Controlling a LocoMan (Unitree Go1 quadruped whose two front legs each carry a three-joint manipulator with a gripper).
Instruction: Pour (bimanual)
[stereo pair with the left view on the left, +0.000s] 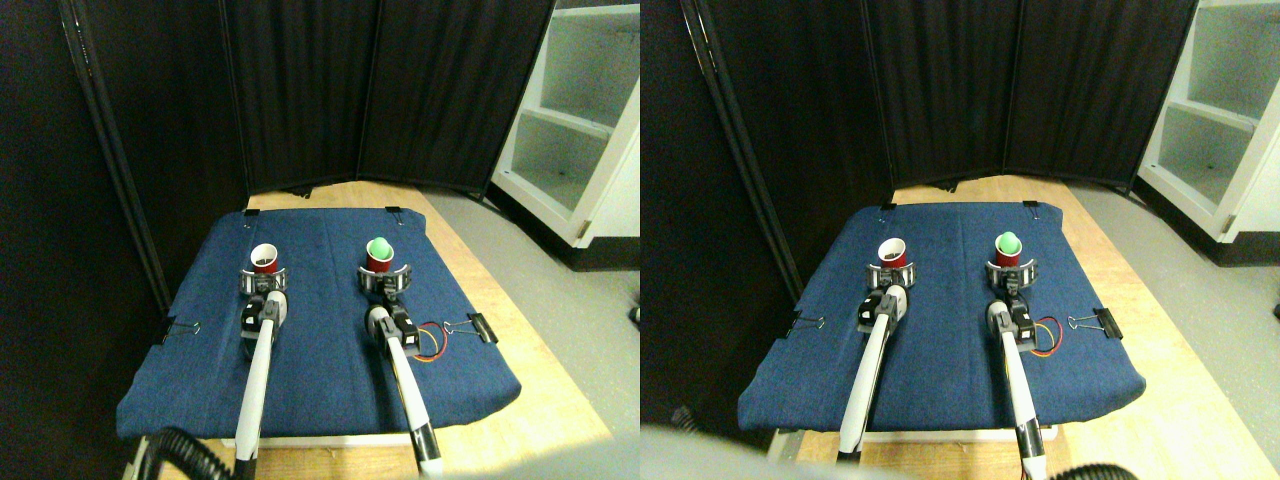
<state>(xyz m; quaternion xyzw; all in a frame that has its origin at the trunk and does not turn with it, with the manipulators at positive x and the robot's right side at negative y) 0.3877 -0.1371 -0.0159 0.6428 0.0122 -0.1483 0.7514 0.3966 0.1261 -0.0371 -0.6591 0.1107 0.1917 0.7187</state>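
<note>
Two red cups stand upright on the blue cloth mat (330, 360), well apart. The left cup (264, 258) shows a white interior with something dark at the bottom; the right cup (379, 252) carries a green ball. The left gripper (263, 279) is seen ringed around its cup's lower wall, the right gripper (386, 277) likewise; whether either is clenched or merely surrounding cannot be told. The cups are judged light, thin-walled, easily crushed and easily tipped; a grip low on the wall, gently applied, is advised.

Black screen (300, 90) (white shelves (575, 120) right)
</note>
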